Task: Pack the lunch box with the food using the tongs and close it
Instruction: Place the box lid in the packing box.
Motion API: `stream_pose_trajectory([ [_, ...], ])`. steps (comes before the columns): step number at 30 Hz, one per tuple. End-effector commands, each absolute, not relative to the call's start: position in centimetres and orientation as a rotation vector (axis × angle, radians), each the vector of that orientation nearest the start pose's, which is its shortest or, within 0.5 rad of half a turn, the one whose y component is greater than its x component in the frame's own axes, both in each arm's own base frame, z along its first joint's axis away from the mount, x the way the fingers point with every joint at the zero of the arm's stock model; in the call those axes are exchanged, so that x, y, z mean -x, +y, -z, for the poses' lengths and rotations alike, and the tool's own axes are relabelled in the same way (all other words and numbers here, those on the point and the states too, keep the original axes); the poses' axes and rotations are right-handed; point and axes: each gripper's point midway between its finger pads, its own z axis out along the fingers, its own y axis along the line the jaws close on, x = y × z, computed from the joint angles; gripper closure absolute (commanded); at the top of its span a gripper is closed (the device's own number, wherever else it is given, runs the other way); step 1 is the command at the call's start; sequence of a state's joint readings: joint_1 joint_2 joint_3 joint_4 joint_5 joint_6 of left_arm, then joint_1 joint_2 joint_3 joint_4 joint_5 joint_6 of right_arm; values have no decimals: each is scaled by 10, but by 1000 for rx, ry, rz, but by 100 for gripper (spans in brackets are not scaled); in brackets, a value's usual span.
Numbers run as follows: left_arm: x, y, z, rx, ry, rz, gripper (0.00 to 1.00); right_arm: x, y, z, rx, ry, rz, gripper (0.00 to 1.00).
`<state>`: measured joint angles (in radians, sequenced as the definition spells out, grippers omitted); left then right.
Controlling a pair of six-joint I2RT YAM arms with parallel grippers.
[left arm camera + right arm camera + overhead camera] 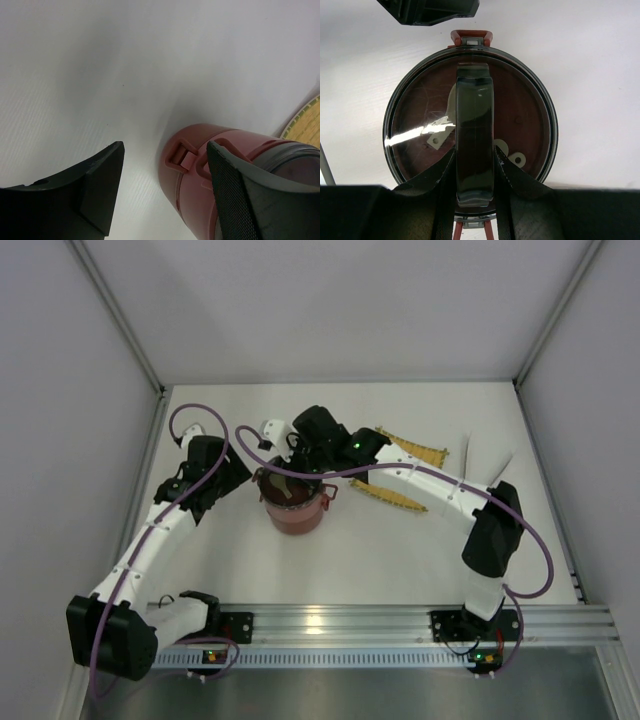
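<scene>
We find the right gripper (475, 156) clamped on the lid handle (475, 120), probably seating the grey lid (522, 112) on the lunch box (295, 510) mid-table. The left gripper (165, 150), jaws apart, stands at its 10 o'clock, likely to steady it.

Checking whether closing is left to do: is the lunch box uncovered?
No, the domed lid sits on the lunch box, its handle between the fingers of the right gripper.

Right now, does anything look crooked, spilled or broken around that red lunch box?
Nothing stands out. The lunch box stands upright, its domed lid sits centred, and the right gripper is closed on the lid's handle. I see no spill beside it.
</scene>
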<state>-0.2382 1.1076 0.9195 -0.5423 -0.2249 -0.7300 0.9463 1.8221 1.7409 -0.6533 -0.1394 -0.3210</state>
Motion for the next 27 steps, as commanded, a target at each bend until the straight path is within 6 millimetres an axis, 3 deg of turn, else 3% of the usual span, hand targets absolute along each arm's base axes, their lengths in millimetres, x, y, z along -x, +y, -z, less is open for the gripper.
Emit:
stream_pose_trajectory([
  [1, -319, -65, -197, 645, 2131, 272, 28, -268, 396, -240, 1436, 1823, -482, 99],
  [27, -322, -67, -198, 625, 2141, 276, 28, -269, 395, -253, 1429, 1798, -482, 100],
])
